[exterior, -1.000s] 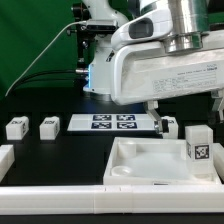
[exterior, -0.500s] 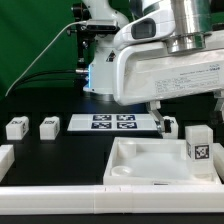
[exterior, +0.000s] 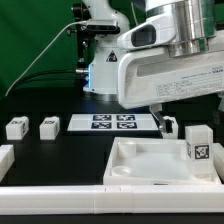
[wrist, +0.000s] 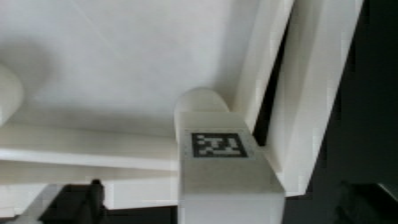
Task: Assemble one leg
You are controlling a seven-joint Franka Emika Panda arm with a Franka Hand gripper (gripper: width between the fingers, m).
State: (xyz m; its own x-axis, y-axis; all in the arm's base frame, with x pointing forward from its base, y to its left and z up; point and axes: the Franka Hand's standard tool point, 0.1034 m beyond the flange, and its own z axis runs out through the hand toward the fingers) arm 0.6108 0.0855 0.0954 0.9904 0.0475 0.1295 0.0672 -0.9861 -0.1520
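A leg (exterior: 198, 148), a small white block with a square tag, stands upright in the near right corner of the large white tray-like piece (exterior: 140, 160). In the wrist view the leg (wrist: 221, 150) rises from that corner of the piece (wrist: 107, 80). My gripper (exterior: 190, 115) hangs just above the leg and is open. In the wrist view my gripper (wrist: 214, 205) has one dark finger (wrist: 71, 200) on each side of the leg, with gaps showing between them. Nothing is held.
Two more legs (exterior: 16, 127) (exterior: 49, 126) lie at the exterior view's left, and a third (exterior: 168, 126) lies behind my fingers. The marker board (exterior: 112, 122) lies at the middle back. White rails (exterior: 60, 190) run along the front.
The arm's hand has shifted a little toward the exterior view's right. The legs and the tray-like piece have not moved.
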